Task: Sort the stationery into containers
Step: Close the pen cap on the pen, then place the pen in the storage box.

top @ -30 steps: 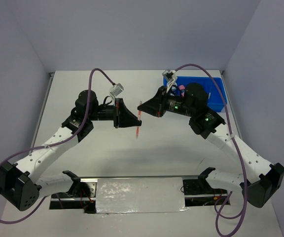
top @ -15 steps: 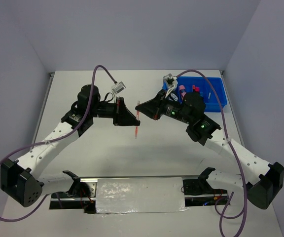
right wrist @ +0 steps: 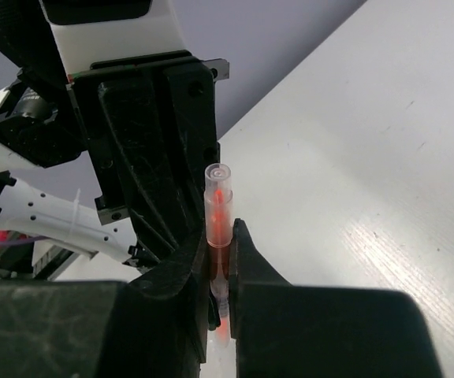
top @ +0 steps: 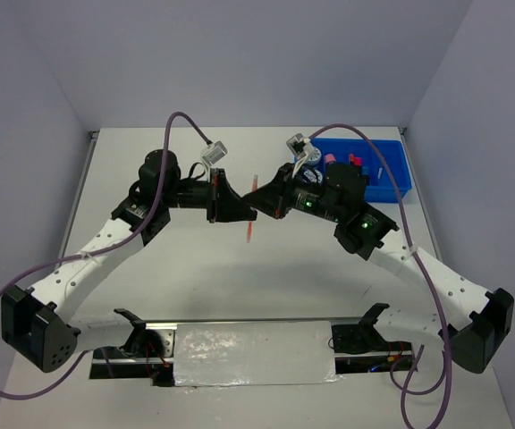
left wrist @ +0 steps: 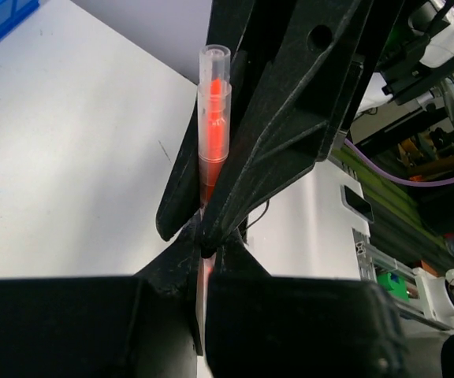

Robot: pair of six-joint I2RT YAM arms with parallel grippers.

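While both arms meet over the middle of the table (top: 177, 277), the left claw (top: 236, 208) and the right claw (top: 259, 198) stand tip to tip, each pinching the same thin orange pen (top: 250, 231). It is held nearly level between them, off the table, and both wrist views show its clear end sticking out past the fingers. A blue tray (top: 399, 174) sits at the far right corner, well apart from the pen, holding a few small items.
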